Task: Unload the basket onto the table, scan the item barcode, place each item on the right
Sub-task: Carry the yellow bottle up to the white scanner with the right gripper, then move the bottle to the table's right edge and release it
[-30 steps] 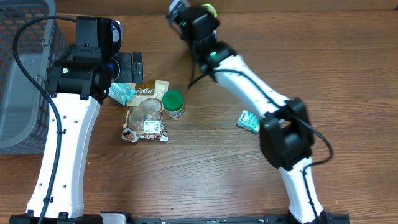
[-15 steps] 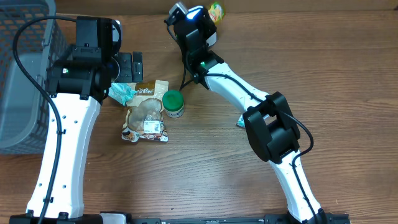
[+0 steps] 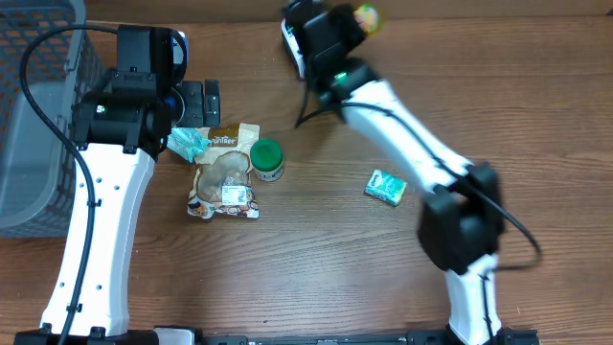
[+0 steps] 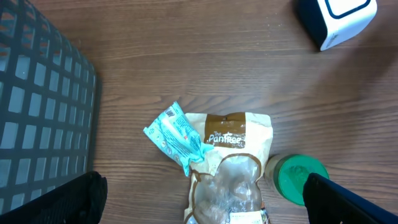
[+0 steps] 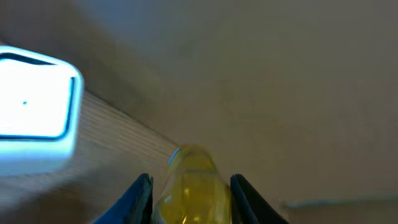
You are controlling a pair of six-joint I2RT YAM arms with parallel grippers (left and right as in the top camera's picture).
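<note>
My right gripper (image 5: pixel 189 200) is shut on a yellow, glossy item (image 5: pixel 191 169), which fills the gap between both dark fingers. In the overhead view that item (image 3: pixel 365 16) sits at the table's far edge, at the tip of the right gripper (image 3: pixel 356 21). The white scanner (image 5: pixel 36 93) glows at the left of the right wrist view. It also shows as a white box (image 4: pixel 336 18) in the left wrist view. From overhead the scanner (image 3: pixel 290 38) is partly hidden by the right arm. My left gripper (image 4: pixel 214 205) hangs open above a snack bag (image 4: pixel 231 163), holding nothing.
A grey basket (image 3: pixel 29 115) fills the left side. A teal packet (image 3: pixel 187 144), the snack bag (image 3: pixel 225 172) and a green-lidded jar (image 3: pixel 266 159) lie together left of centre. A small teal pack (image 3: pixel 385 186) lies alone to the right.
The right arm has swung to the right along the far edge, carrying the yellow item with it. The left arm has not moved.
</note>
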